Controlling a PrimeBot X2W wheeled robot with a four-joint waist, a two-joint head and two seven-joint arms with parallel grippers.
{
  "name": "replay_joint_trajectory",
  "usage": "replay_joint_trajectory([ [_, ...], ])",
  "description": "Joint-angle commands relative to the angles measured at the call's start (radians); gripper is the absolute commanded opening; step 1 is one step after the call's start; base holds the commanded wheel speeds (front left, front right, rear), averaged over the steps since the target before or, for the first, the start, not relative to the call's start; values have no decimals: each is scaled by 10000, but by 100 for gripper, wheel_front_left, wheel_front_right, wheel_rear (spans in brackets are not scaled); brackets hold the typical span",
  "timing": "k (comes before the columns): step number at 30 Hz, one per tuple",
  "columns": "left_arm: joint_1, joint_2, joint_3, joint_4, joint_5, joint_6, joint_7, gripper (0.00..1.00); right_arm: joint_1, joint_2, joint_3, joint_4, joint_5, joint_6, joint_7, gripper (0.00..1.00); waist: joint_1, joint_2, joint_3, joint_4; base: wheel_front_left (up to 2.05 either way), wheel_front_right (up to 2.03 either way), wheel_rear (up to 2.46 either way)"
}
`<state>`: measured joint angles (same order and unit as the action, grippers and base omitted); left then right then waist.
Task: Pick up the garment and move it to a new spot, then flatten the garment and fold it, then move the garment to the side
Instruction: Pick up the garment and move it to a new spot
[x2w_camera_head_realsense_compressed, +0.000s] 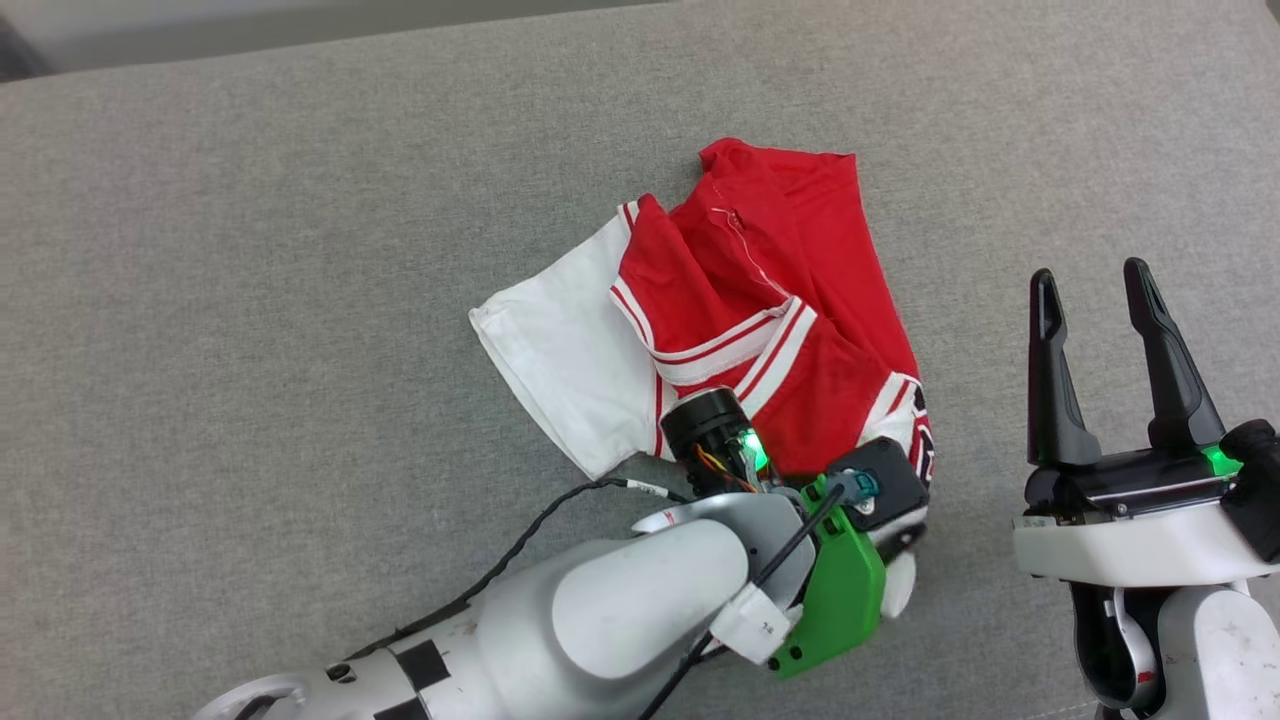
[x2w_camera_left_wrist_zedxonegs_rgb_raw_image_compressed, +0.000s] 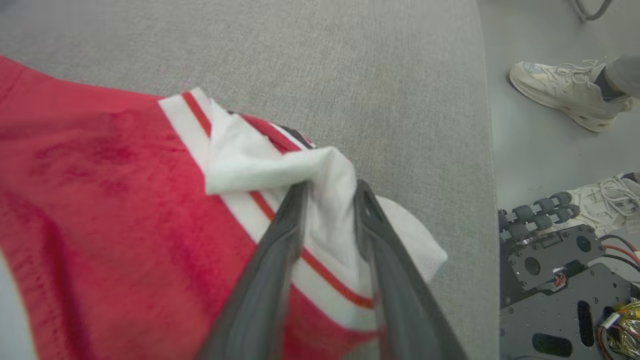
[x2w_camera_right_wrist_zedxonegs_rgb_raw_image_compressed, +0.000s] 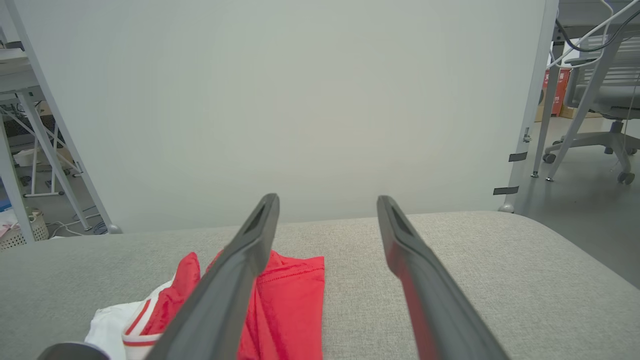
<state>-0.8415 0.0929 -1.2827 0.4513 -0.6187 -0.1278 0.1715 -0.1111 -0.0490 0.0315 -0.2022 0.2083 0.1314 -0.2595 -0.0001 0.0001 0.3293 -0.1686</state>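
Shirt (x2w_camera_head_realsense_compressed: 780, 300): red with white sleeves, lying crumpled in a loose heap near the middle of the grey padded surface (x2w_camera_head_realsense_compressed: 250, 300). One white sleeve (x2w_camera_head_realsense_compressed: 560, 370) is spread out toward your left. The body is bunched and folded over itself.

Left hand (x2w_camera_left_wrist_zedxonegs_rgb_raw_image_compressed: 330, 187): about half open and letting go of white sleeve cloth at the shirt's near edge, just beside the red-and-white striped trim (x2w_camera_left_wrist_zedxonegs_rgb_raw_image_compressed: 190, 125). In the left wrist view the fabric is gathered between the two fingers.

Right hand (x2w_camera_head_realsense_compressed: 1090, 272): open and empty, hovering beside the shirt on the right and not touching it.

Handling, as a judgement: thin knit, light, fully limp. It will drape and trail from any single grip point. It is not fragile. The weave looks smooth, so a shallow pinch may slip.

Where to hold: there is only one small fold of sleeve between your left fingers, so lifting from there will likely leave the rest hanging in a twist. For flattening, take a hold with the right hand on a hem or shoulder seam, where the stitched edge gives more bite. Grip one layer if you can. I can't tell how many layers are between the left fingers.
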Motion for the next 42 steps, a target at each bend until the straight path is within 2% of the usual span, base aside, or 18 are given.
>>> replay_joint_trajectory([
  [1,20,-125,26,61,45,-29,-402,100,10,-13,-18,33,-71,-7,-23,100,1,-1,-247,201,0,0,0],
  [7,-586,-322,278,611,301,45,-2801,100,300,-13,-225,85,-275,-7,-23,100,1,-1,-912,748,0,0,0],
  [13,-601,-274,1200,986,463,1143,-4126,100,621,-13,-439,249,-227,-7,-23,100,1,-1,-1490,1263,0,0,0],
  [17,-242,271,2006,874,678,2015,-4313,100,896,-13,-538,341,-240,-7,-23,100,1,-1,-1812,1551,0,0,0],
  [21,604,1125,3404,-172,1040,2924,-4328,100,1109,-13,-598,425,-241,-7,-23,100,1,-1,-2073,1723,0,0,0],
  [27,2402,2267,5254,-1596,1709,3777,-4330,100,1435,-13,-726,506,-267,-7,-23,100,1,-1,-2450,2002,0,0,0],
  [31,3683,2656,6339,-2353,2089,4101,-4331,100,1570,-13,-728,586,-301,-7,-23,100,1,-1,-2651,2114,0,0,0],
  [35,5050,2791,7384,-2975,2530,4388,-4332,100,1719,-12,-713,704,-320,-7,-23,100,1,-1,-2837,2202,0,0,0],
  [38,5972,2683,8101,-3420,2805,4424,-4332,100,1835,-12,-722,820,-318,-7,-23,100,1,-1,-2957,2261,0,0,0],
  [42,7076,2470,8893,-3763,3217,4206,-4332,100,1994,-12,-702,1002,-310,-7,-23,100,1,-1,-3108,2330,0,0,0],
])
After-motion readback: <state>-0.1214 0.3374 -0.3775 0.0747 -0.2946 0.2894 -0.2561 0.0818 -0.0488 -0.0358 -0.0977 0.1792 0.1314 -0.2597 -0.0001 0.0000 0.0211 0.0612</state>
